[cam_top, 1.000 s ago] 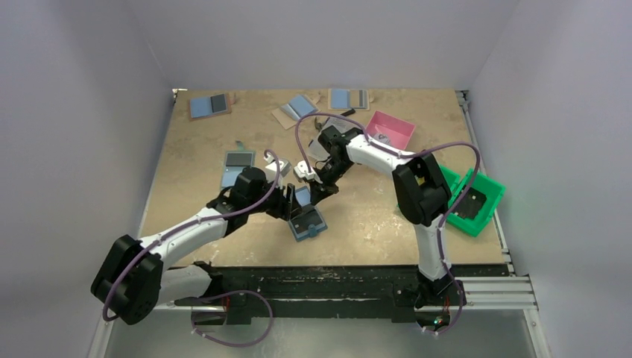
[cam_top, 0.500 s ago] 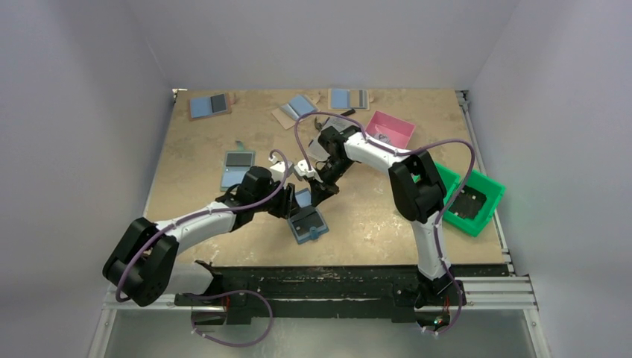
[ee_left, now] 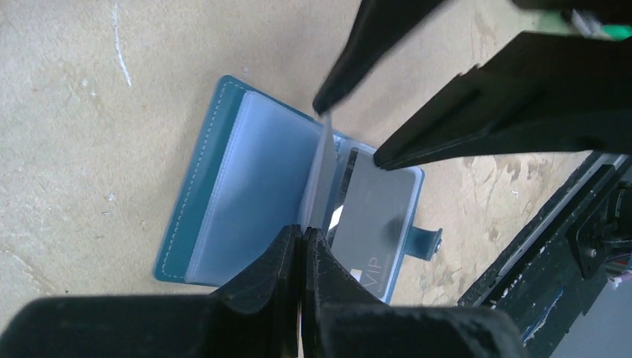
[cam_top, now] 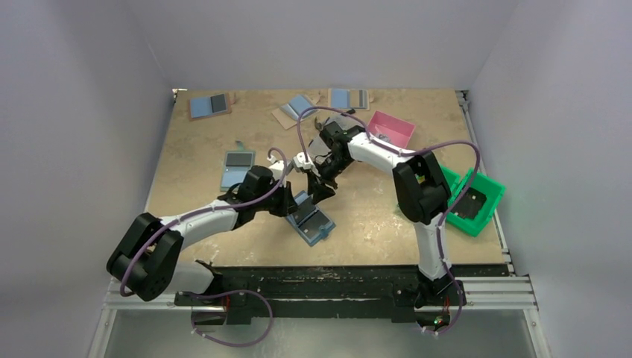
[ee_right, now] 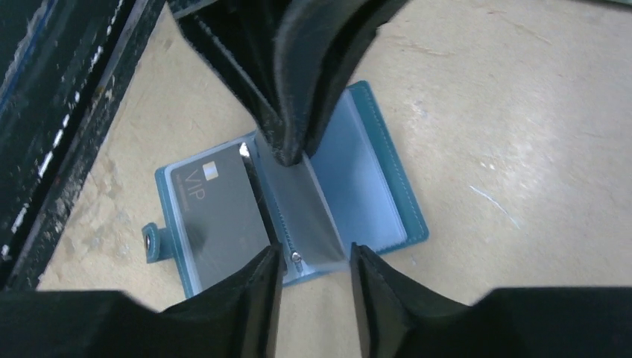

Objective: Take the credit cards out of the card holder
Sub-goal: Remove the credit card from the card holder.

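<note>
The card holder [cam_top: 313, 224] lies open on the near middle of the desk [cam_top: 373, 216]. A grey card [ee_right: 220, 216] marked VIP sits in its nearer half. The left pincer [ee_left: 302, 242] is pinched closed on a clear sleeve [ee_right: 302, 212], holding it upright from the fold. The right pincer [ee_right: 314, 257] is parted, with one finger on either side of the same sleeve's edge and gripping nothing.

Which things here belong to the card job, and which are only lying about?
In the job: card holder, lying open; grey VIP card in it; clear sleeve, pinched by the left gripper; right gripper, open.

Lying about: pink tray; green bin; blue holder with black panel; three more holders at the far edge.
</note>
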You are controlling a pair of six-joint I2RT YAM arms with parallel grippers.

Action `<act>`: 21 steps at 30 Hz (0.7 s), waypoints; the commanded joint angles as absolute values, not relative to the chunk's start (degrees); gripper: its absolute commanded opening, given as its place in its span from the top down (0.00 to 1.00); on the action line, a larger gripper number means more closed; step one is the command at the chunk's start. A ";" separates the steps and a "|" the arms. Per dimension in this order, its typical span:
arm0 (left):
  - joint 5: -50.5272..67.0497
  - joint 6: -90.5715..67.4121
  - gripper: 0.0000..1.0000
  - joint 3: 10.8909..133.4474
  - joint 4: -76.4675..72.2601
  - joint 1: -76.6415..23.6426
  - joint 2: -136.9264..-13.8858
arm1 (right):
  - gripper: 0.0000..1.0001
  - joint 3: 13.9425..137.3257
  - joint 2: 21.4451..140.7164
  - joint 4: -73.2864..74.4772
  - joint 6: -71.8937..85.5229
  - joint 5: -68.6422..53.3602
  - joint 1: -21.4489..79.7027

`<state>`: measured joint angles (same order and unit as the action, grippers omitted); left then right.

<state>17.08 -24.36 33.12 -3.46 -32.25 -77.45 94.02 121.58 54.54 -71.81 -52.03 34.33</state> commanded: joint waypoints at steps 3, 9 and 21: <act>13.51 -35.59 1.00 27.71 -11.80 -32.70 -72.32 | 0.26 88.31 107.46 42.93 -52.94 -51.34 29.53; 11.55 -47.56 1.00 18.71 -26.23 -32.69 -64.87 | 0.25 78.84 97.46 41.08 -43.98 -57.51 29.43; 8.24 -59.62 1.00 9.07 -53.84 -32.87 -60.89 | 0.39 44.96 86.16 -25.17 30.27 -63.46 25.29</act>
<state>10.37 -54.24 10.61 -38.22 -32.69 -61.82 52.38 90.48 9.78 -3.57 -62.26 27.24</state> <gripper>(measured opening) 0.033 0.611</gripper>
